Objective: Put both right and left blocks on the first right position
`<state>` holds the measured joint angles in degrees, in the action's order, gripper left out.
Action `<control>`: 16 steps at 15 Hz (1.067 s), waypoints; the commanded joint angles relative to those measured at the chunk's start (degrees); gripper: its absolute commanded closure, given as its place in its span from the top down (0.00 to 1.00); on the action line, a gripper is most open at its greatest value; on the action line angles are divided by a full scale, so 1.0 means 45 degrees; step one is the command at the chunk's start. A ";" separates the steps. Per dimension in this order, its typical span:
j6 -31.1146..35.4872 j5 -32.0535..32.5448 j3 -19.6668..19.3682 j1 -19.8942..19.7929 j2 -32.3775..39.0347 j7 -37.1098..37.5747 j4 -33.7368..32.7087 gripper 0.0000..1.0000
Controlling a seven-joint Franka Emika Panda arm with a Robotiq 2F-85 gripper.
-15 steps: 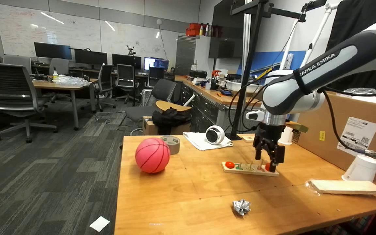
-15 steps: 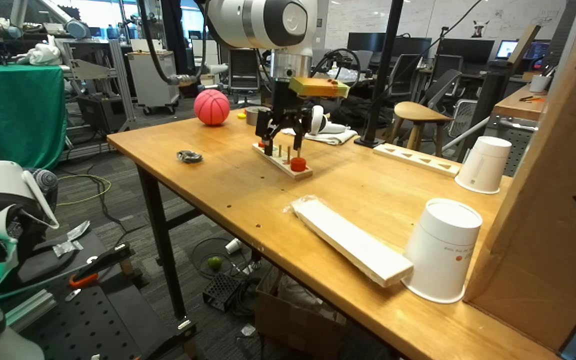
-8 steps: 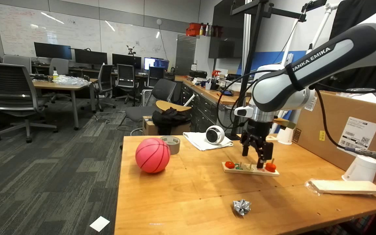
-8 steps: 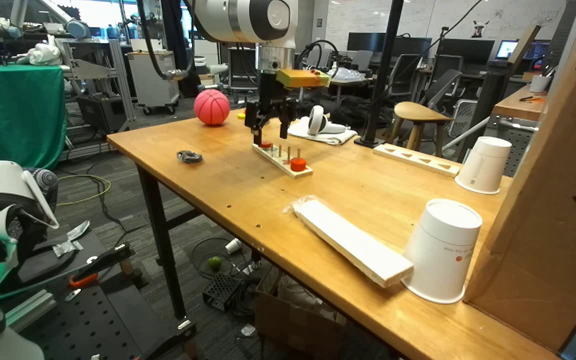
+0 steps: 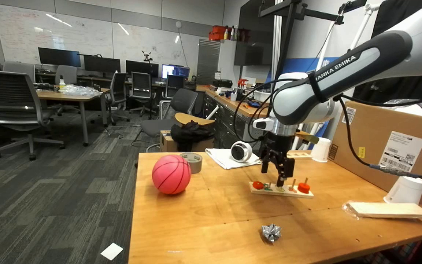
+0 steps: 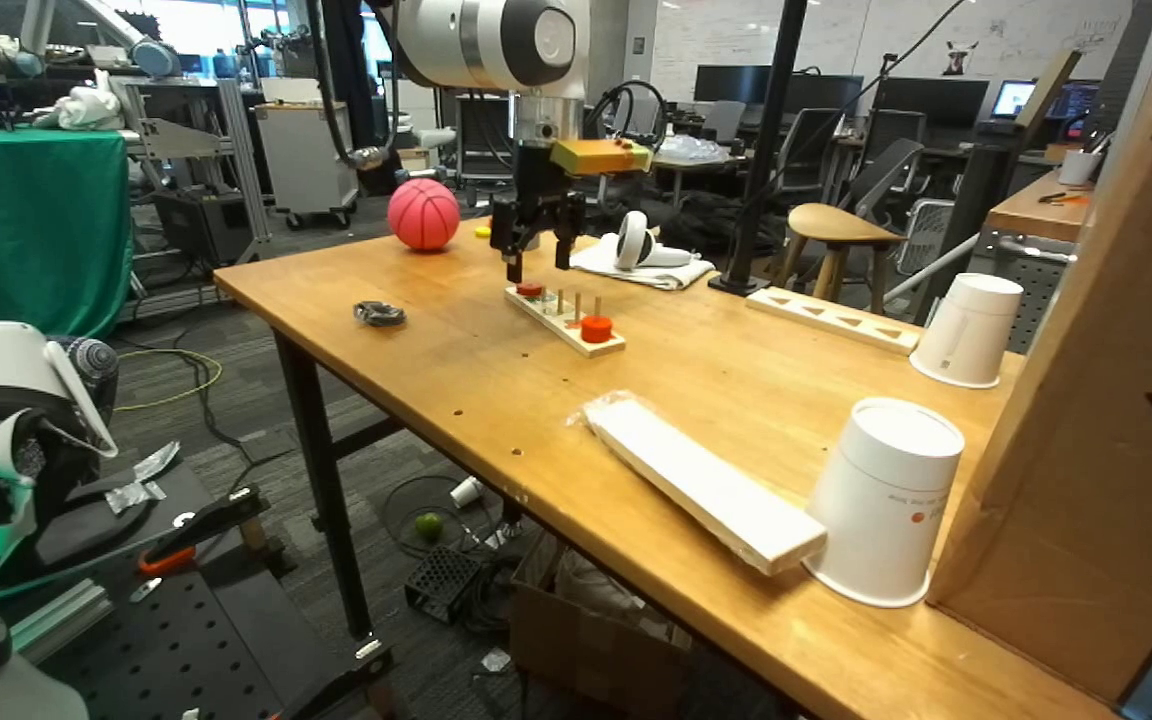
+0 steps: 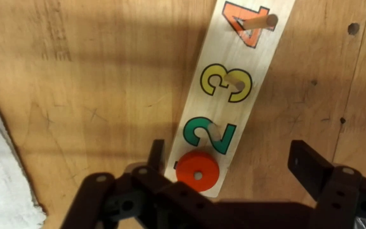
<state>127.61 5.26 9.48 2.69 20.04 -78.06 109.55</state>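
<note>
A pale wooden board [image 5: 288, 194] with painted numbers and upright pegs lies on the table; it shows in the wrist view [image 7: 253, 60] too. A red round block [image 5: 258, 185] sits on the peg at its number 1 end, also seen in the wrist view [image 7: 197, 168]. A thicker red block [image 5: 303, 188] sits on the peg at the opposite end; it shows in an exterior view [image 6: 596, 329] and is outside the wrist view. The pegs at 2, 3 and 4 are bare. My gripper [image 7: 227, 152] is open and empty above the board, its fingers straddling the number 1 end, off-centre.
A pink ball [image 5: 171, 174], a tape roll [image 5: 193, 162], and a white cloth [image 5: 220, 157] with a white controller [image 5: 241, 151] lie beyond the board. Crumpled foil [image 5: 271, 232], a wrapped wooden plank [image 6: 701, 480], white cups [image 6: 886, 500] and a large cardboard box [image 5: 365, 135] are around.
My gripper has moved away from the thicker red block along the board toward the number 1 end and stays open. The blocks and board look unmoved.
</note>
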 commanded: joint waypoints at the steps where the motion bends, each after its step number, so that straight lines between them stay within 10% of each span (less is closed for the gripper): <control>1: -0.0105 0.0154 -0.0085 0.0272 0.0619 0.0627 -0.1012 1.00; 16: -0.0147 0.0501 -0.0024 0.0646 0.1226 0.2447 -0.1377 1.00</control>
<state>127.55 6.13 9.46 4.88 24.69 -68.86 105.38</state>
